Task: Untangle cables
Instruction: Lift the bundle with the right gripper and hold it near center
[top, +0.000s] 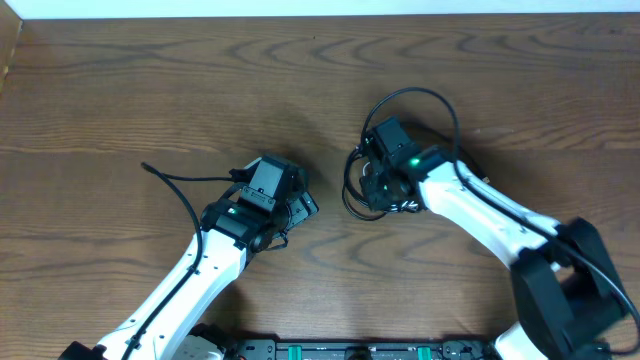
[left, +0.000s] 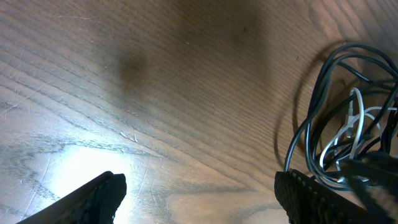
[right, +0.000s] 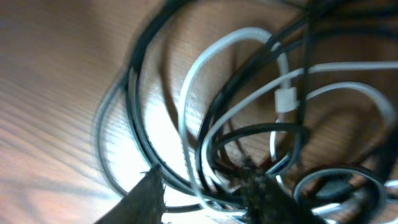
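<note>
The cables (top: 352, 192) lie in a loose tangle right of the table's middle, with one black loop (top: 440, 100) reaching toward the back. My right gripper (top: 373, 186) is down in this tangle. In the right wrist view its fingertips (right: 149, 194) stand apart, with black cords (right: 140, 81) and the white cord (right: 211, 56) running between them; I cannot tell whether they pinch any strand. My left gripper (top: 303, 205) is open just left of the pile, over bare wood. In the left wrist view the gripper (left: 202, 196) holds nothing, and the black loops (left: 314, 106) and white cord (left: 354, 121) lie past its right finger.
The wooden table (top: 150, 80) ends at a white strip along the back (top: 320, 8). A thicker black wire (top: 175, 182) of the left arm arcs over the wood on the left. Both arm bodies cross the front half of the table.
</note>
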